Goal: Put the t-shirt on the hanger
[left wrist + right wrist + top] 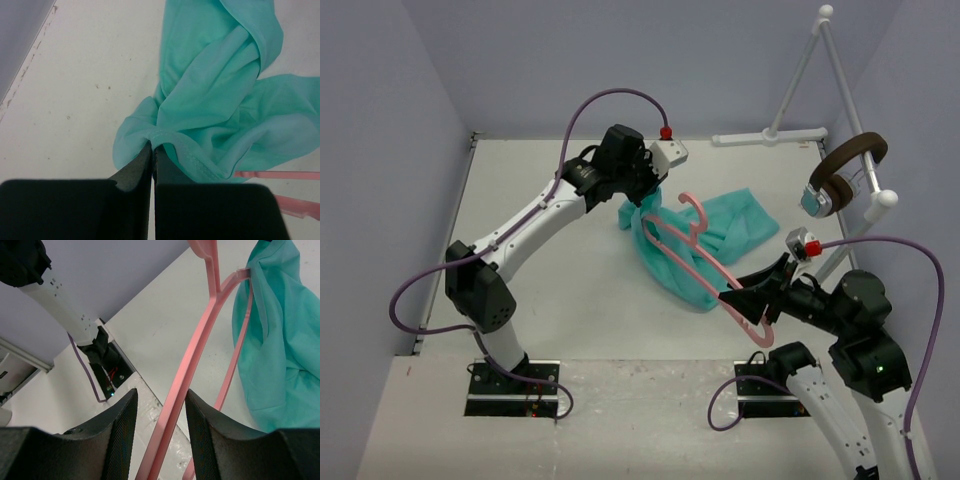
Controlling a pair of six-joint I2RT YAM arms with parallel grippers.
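two claws are busy over the white table (550,290): the left gripper (151,147) is pinched tight on a hemmed edge of the t-shirt (210,85), with only cloth between its fingers. the right gripper (161,396) has narrowed around one pink arm of the hanger (197,347) and holds it tilted. the t-shirt lies bunched mid-table toward the far side, partly draped over the hanger's upper end, just beside the left gripper.

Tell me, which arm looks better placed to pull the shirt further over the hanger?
Left. The left gripper is pinching the t-shirt at its hem and can probably drag it along, while the right gripper is occupied holding the hanger.
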